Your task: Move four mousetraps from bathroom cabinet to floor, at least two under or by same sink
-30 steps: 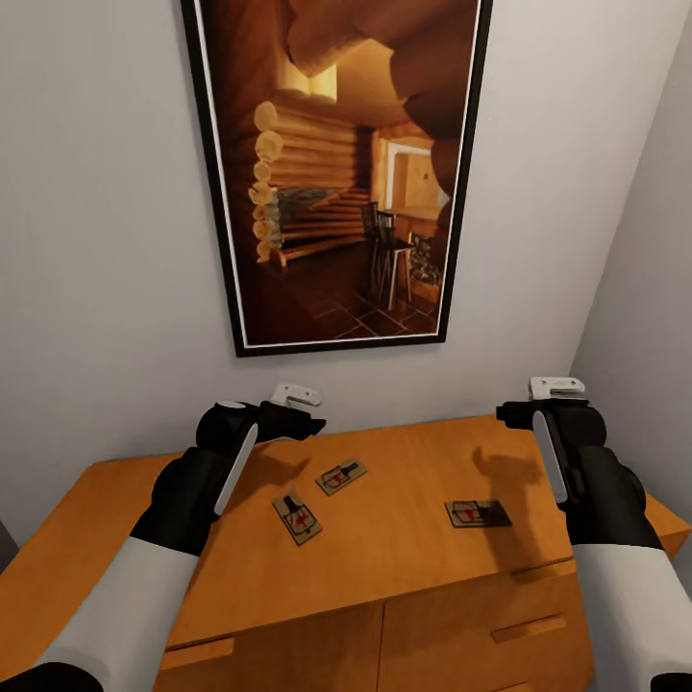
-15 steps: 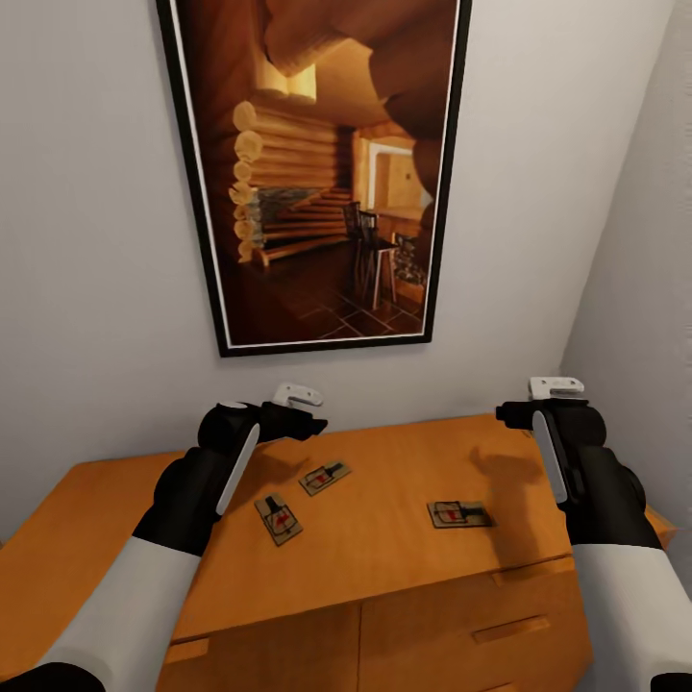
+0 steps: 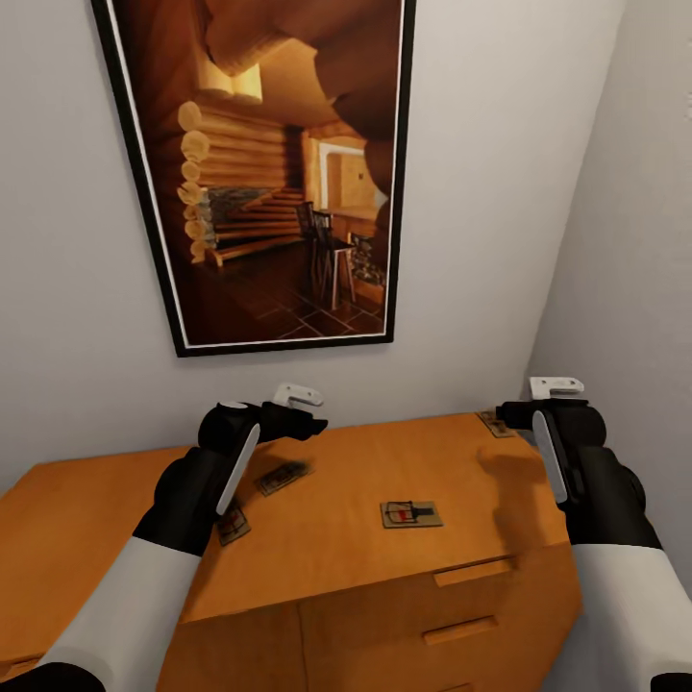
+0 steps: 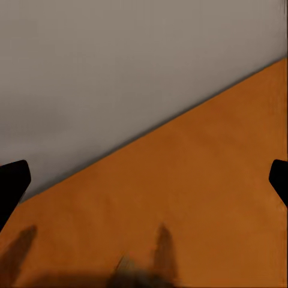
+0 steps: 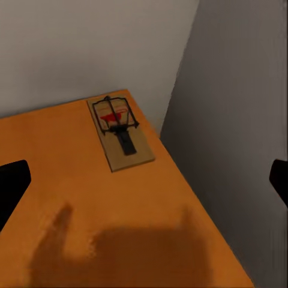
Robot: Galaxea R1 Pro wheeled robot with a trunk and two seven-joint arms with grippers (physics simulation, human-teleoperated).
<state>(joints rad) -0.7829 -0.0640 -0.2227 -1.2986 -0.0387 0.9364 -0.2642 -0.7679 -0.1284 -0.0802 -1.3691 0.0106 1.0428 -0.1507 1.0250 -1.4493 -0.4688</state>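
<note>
Four flat tan wooden mousetraps on orange-brown wooden cabinet (image 3: 336,538) top: one mid (image 3: 411,513), two by left arm (image 3: 284,476) (image 3: 232,523), one in back corner (image 5: 120,132). Left gripper (image 4: 144,180) & right gripper (image 5: 144,180) both spread wide, empty, above the top.

An orange-brown wooden cabinet (image 3: 365,567) is standing against the grey wall, its flat top carrying four mousetraps. One trap (image 3: 411,514) is lying flat near the middle of the top. Another (image 3: 284,476) is lying farther left, and a third (image 3: 233,524) is sitting near it, partly hidden by the arm. The fourth (image 5: 120,132) is resting in the back right corner, near both walls.
</note>
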